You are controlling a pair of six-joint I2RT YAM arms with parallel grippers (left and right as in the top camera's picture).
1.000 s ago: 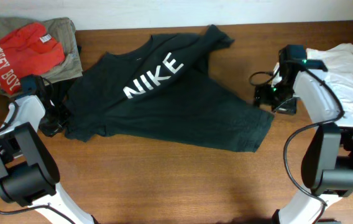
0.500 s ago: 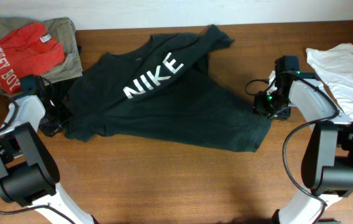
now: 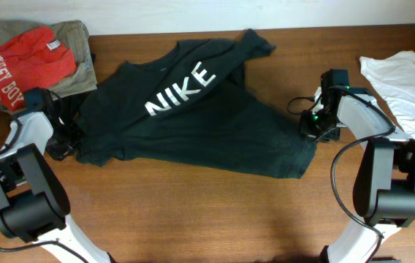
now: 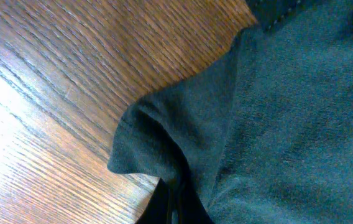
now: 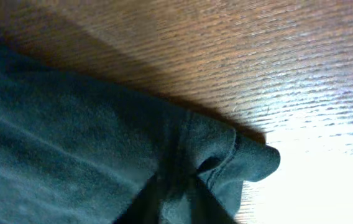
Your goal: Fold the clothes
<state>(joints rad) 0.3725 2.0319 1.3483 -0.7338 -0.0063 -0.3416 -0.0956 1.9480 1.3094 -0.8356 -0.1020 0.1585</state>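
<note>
One shirt [image 3: 215,131] corner is pinched tight, by left gripper [image 3: 63,143], and right gripper [image 3: 312,128] is closing on another; both should be raised evenly, cloth taut between.

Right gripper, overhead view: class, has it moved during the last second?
Yes. The right gripper has shifted away from the white cloth, which lies unmoved, to the hem corner of the black short-sleeved cotton T-shirt.

Matt black knit cloth T-shirt [image 3: 215,124] (likely cotton), glossy grained wood table [image 3: 193,212]
</note>
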